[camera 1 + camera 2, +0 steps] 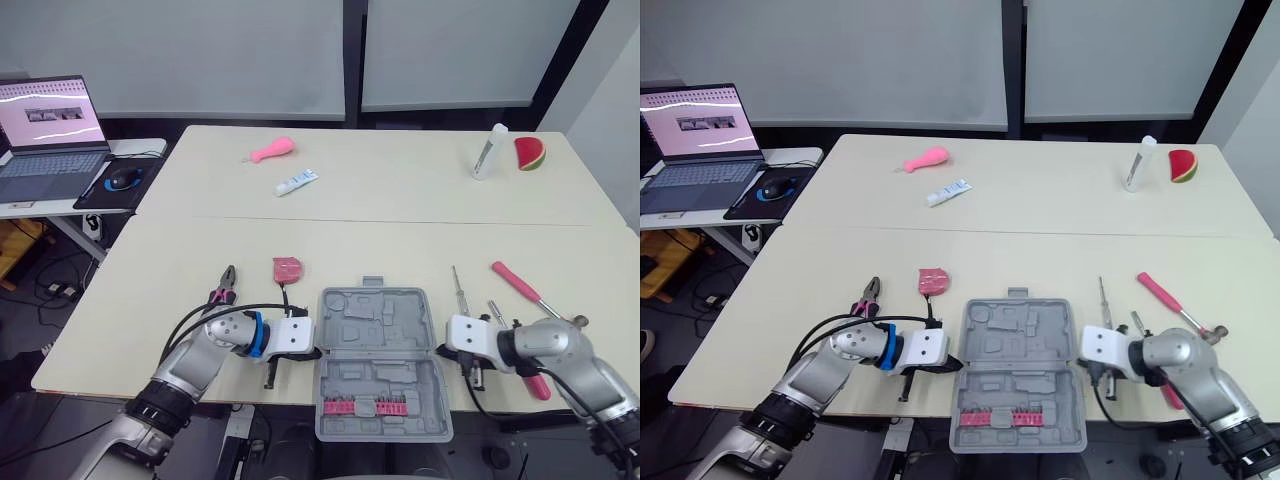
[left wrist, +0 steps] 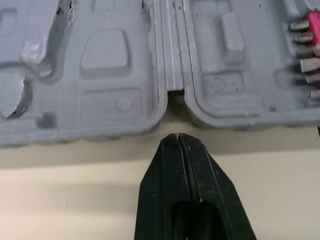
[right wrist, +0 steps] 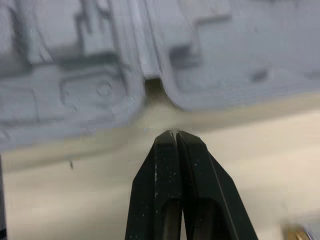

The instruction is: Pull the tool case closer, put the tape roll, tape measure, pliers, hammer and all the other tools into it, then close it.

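Observation:
The grey tool case [image 1: 380, 360] lies open at the table's front edge, with a row of pink bits [image 1: 364, 406] in its near half. My left gripper [image 1: 318, 352] is shut, its tip just short of the case's left side at the hinge [image 2: 172, 95]. On the other side, my right gripper [image 1: 440, 350] is also shut, pointing at the hinge notch [image 3: 152, 85]. The pliers [image 1: 224, 283] and a pink tape measure [image 1: 287, 269] lie left of the case. To its right are a screwdriver [image 1: 458, 290] and the pink-handled hammer [image 1: 520, 285].
A laptop [image 1: 50, 140] and mouse [image 1: 122, 179] sit on a side desk at the far left. On the far table lie a pink toy [image 1: 272, 151], a white tube [image 1: 296, 182], a white bottle [image 1: 488, 152] and a watermelon slice [image 1: 530, 153].

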Robot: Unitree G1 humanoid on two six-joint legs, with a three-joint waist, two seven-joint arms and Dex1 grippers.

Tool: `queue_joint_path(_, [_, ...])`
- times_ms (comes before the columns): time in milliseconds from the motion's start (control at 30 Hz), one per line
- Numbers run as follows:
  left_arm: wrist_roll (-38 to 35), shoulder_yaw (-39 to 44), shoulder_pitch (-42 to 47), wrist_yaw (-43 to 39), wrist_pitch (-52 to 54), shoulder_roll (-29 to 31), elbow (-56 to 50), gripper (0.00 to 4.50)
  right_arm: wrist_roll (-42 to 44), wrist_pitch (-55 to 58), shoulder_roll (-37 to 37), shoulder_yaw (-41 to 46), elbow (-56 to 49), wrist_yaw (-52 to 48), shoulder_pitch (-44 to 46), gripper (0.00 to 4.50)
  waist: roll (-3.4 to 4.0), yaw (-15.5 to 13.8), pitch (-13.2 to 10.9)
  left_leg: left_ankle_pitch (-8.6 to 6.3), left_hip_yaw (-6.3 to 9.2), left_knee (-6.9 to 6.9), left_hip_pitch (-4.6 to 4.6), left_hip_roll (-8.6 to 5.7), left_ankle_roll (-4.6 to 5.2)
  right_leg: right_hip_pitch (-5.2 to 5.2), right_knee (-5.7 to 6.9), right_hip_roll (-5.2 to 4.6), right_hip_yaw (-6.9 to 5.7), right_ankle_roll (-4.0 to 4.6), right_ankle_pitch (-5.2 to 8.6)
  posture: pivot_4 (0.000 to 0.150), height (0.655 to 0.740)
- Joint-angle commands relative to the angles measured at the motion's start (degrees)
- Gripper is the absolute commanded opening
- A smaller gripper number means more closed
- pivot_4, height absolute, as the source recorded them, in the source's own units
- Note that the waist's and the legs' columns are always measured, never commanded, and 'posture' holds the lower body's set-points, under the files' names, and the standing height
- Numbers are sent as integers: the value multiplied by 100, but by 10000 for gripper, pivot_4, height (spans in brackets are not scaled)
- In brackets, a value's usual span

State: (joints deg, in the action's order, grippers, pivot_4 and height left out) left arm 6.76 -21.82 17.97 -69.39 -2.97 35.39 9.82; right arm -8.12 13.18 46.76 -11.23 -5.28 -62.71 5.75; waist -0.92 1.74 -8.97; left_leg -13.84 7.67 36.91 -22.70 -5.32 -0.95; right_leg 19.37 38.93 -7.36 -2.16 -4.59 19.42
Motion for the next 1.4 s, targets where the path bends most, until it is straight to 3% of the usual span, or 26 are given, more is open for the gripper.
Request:
queue_joint_path(33, [-281,264,-59,-102,-97,256,-329,0,586,154,112,547,-263,-89,-58,56,-1,6,-2,0,0,0,-1,0,0,0,0,0,0,0,0,1500,7400])
queue_joint_path(233, [-1521,1261,-423,-379,283,839,-1183,0,1923,508,221,1969,-793,-219,-359,56,2,-4,-10,0,2,1,-17,0,0,16,0,-2,2,1,0,1500,7400])
queue_joint_path(333, [-2186,2019,-415,-468,492,1118,-1062,5792,2194,272,563,2656,-625,-434,-548,6525,4,-14,-10,-1,3,1,-14,-1,2,13,0,-3,0,1,0,1500,7400])
queue_joint_path(533, [-2626,3467,-337,-165,518,1653,700,24451,2372,-695,967,4076,539,-565,-1020,17272,2,3,-12,-2,-1,-3,-13,1,3,14,0,-1,-3,1,0,1500,7400])
queue_joint_path(767, [-2347,4030,-424,762,255,1639,2228,45000,2047,-1797,1200,4500,2983,17,-904,30903,2,9,-12,-3,-9,-8,-7,3,5,17,3,-2,3,1,0,1500,7400])
queue_joint_path(933, [-2184,4004,-338,1152,-88,1624,3019,45000,1885,-2527,1367,4379,4459,361,-597,44655,3,12,-12,-3,-14,-9,-7,1,5,21,3,-3,8,1,0,1500,7400])
queue_joint_path(1133, [-2003,3921,-295,1397,-384,1649,3484,45000,1898,-2896,1304,4149,4942,409,-333,44655,4,39,-11,-3,-17,-12,-6,2,5,25,5,-2,16,1,0,1500,7400])
queue_joint_path(1233, [-2111,3977,-303,1323,-470,1601,3337,45000,2047,-2633,1091,3916,4195,282,-416,44655,5,40,-11,-3,-16,-13,-6,3,5,26,6,-2,16,1,0,1500,7400])
queue_joint_path(1400, [-2219,3945,-711,907,-329,1736,2815,45000,2456,-1576,606,3220,1734,244,-494,44655,10,87,-9,-3,-13,-12,-9,5,3,27,8,-1,18,1,0,1500,7400])
